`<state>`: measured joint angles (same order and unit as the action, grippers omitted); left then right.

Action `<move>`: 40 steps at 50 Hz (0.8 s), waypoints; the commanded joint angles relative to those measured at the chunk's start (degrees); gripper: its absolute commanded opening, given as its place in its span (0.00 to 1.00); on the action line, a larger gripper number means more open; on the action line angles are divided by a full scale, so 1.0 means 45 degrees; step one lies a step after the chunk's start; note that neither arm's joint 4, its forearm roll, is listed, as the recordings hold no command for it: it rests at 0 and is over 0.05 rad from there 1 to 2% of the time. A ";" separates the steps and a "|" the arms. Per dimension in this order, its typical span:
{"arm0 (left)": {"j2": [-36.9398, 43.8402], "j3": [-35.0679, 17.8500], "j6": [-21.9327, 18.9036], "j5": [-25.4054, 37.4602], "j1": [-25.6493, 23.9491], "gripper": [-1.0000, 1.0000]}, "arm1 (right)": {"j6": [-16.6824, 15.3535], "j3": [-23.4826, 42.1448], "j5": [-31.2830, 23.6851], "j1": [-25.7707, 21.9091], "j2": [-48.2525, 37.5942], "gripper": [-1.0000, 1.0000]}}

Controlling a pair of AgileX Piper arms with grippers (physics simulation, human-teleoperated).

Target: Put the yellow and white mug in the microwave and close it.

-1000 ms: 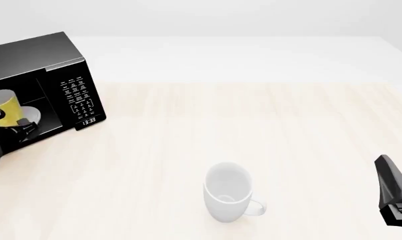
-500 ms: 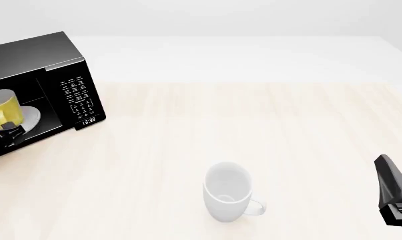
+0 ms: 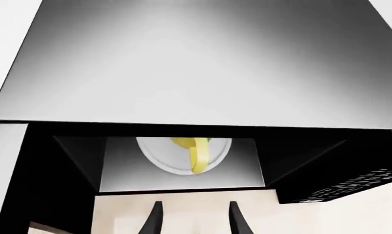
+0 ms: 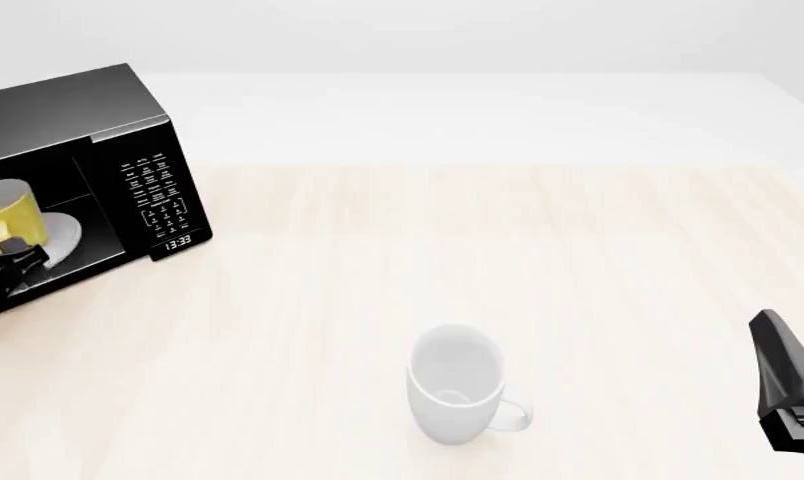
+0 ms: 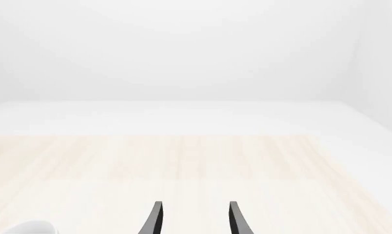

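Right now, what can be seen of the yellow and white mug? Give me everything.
The yellow and white mug stands upright inside the open microwave, on the round white turntable plate. Its outside is glossy yellow and its rim white; the inside hardly shows. In the left wrist view its yellow handle points out toward the camera. The left gripper is open outside the cavity, with nothing between its fingers. In the front view its dark tip overlaps the mug's base, so contact cannot be judged there.

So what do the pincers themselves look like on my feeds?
Both are plain black. The left pincer and right pincer each show two slim, tapered, blade-like fingers. The front view shows the right one as a blocky, angular black body. No cables or markings visible.
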<state>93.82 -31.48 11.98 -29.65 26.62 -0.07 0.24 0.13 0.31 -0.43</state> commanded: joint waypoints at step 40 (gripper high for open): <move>-0.6579 0.1762 -0.0775 0.3888 -0.0209 1.00 | 0.0000 0.0000 0.0000 0.0000 0.0000 1.00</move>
<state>68.97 -24.14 8.57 -15.85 26.13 -0.07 0.24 0.13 0.31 -0.43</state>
